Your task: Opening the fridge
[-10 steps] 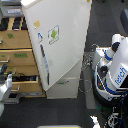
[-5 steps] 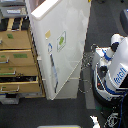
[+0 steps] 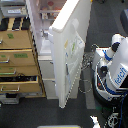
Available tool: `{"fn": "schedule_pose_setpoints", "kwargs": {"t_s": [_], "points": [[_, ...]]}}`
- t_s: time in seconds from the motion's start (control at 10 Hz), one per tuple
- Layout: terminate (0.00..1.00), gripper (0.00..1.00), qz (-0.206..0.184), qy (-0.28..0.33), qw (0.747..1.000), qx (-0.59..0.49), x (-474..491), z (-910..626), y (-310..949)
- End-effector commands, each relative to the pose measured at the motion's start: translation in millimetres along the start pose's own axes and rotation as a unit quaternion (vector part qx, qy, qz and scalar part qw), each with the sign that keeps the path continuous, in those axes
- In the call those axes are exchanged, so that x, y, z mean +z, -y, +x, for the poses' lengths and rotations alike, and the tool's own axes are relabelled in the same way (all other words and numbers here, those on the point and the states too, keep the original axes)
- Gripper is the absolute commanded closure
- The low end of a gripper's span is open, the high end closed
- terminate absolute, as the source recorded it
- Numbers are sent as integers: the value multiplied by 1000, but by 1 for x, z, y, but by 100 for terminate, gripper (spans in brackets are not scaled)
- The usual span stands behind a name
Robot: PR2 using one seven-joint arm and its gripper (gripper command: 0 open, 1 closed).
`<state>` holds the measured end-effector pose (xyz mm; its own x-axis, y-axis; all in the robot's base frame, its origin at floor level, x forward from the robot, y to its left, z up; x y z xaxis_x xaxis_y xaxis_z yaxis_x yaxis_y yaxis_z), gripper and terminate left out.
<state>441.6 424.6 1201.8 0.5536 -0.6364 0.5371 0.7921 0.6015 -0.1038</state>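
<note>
The tall white fridge stands in the middle of the exterior view. Its large upper door is swung well open toward the view's right, and papers and a small green sticker show on its face. Shelves with items show inside at the top. The white and blue robot stands on the right, close to the door. Its arm stays folded at its body. The gripper itself is out of view.
A tan wooden drawer cabinet with green labels stands on the left of the fridge, with one lower drawer pulled out. Cables lie on the dark floor between door and robot.
The fridge door has swung further open toward the right, uncovering the interior shelves. The robot's body has stayed about where it was.
</note>
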Motion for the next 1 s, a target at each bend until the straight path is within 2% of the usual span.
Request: {"fn": "schedule_pose_setpoints", "kwargs": {"t_s": [0.1,0.2,0.3,0.5,0.6,0.7,1.0], "points": [[0,0,-10,-150,986,76,-321,226,-128],[0,0,-2,-156,985,69,-335,258,-117],[0,0,19,-167,985,43,-349,375,-53],[0,0,70,-187,979,44,-350,480,17],[0,0,85,-185,978,44,-336,586,118],[0,0,80,-179,980,35,-329,612,155],[0,0,59,-141,986,-65,-276,734,420]]}}
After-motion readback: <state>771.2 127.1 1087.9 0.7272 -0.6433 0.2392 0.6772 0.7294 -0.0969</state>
